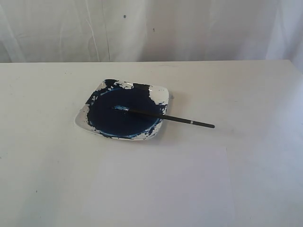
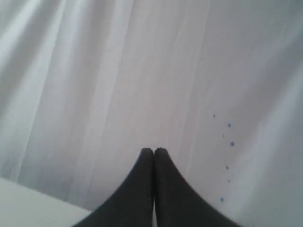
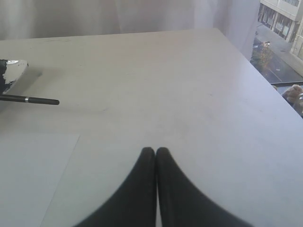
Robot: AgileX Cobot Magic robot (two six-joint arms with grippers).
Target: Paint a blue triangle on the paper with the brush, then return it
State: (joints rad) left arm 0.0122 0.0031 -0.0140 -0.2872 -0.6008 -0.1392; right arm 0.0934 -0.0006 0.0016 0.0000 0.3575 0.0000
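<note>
The brush (image 1: 165, 116) lies across the rim of a paint dish (image 1: 94, 98) filled with dark blue paint, its tip in the paint and its black handle sticking out to the right. The paper (image 1: 161, 184) lies blank in front of the dish; no blue triangle shows on it. Neither arm appears in the exterior view. My right gripper (image 3: 155, 150) is shut and empty above the table, with the handle end of the brush (image 3: 33, 99) and the paper's corner (image 3: 33, 175) off to one side. My left gripper (image 2: 154, 151) is shut and empty, facing a white curtain.
A white curtain (image 1: 151, 28) hangs behind the white table (image 1: 255, 94). Small blue specks (image 2: 229, 142) dot the curtain in the left wrist view. The table's far edge and a window onto a street (image 3: 279, 42) show in the right wrist view.
</note>
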